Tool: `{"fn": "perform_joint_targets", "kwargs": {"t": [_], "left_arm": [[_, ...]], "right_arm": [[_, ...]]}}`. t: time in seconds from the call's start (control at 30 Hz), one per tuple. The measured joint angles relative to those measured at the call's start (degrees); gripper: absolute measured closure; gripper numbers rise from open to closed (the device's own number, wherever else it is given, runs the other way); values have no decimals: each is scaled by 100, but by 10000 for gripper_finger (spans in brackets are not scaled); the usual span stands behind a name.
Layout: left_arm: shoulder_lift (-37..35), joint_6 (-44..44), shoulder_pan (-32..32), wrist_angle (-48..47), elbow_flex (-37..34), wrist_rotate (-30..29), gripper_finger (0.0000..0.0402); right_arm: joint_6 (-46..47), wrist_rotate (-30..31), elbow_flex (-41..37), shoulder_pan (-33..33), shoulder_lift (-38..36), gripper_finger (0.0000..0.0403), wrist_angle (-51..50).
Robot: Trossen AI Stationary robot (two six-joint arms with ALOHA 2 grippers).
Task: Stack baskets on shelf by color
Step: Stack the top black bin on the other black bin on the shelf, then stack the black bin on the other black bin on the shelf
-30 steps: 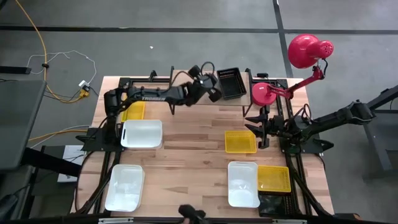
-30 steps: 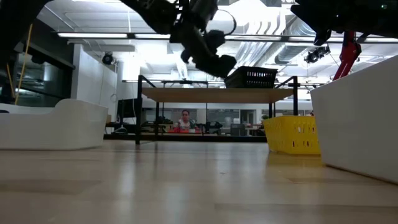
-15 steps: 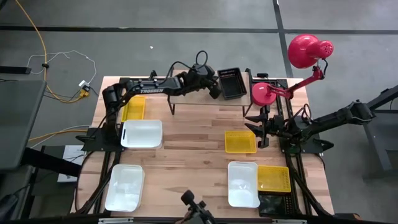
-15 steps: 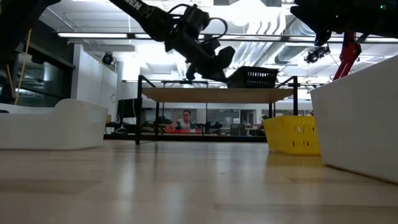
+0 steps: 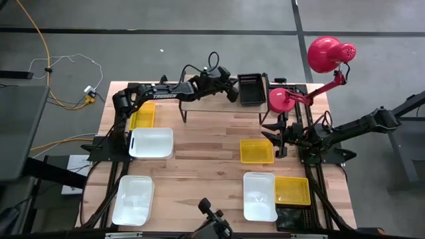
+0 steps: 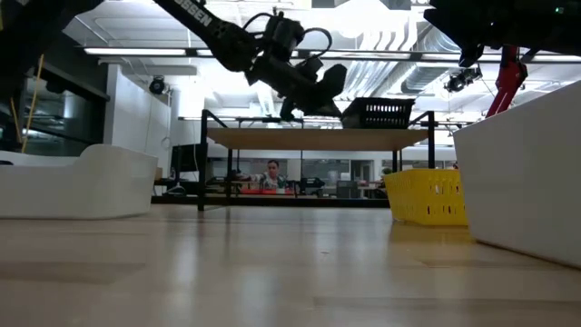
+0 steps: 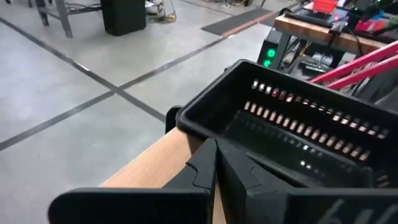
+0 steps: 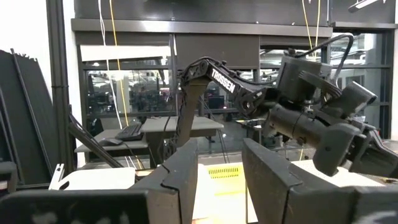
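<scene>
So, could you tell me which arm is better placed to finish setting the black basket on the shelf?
The left. Its claw is already at the black basket on the shelf, fingers closed at its rim. The right claw waits beside a yellow basket.

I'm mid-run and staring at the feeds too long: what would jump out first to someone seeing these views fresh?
First, the left gripper stretched over the shelf, its fingers closed together against the near wall of the black basket that sits on the shelf's right end. Next, the red lamp at the table's far right corner. The right gripper waits open beside a yellow basket on the table.
</scene>
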Motion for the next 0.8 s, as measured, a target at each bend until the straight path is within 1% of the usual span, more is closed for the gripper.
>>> {"fn": "perform_joint_targets", "kwargs": {"t": [0.2, 0.4, 0.5, 0.63, 0.73, 0.8], "left_arm": [[287, 1, 9, 408, 0, -34, 401], [236, 126, 18, 426, 0, -215, 401], [-44, 345, 18, 216, -2, -399, 401], [-640, 729, 18, -405, -2, -628, 401], [-1213, 919, -10, -1054, -2, -584, 401], [-1678, 950, -63, -1389, -87, -342, 401]], "right_arm": [[-57, -1, 0, 1, 0, 289, 0], [-87, -6, 0, 1, 2, 289, 0], [-87, -6, 0, -1, 0, 289, -2], [-86, -12, 0, 1, 0, 289, -17], [-73, -15, 0, 0, 0, 289, -47], [-57, -23, 0, 0, 2, 289, -59]]}}
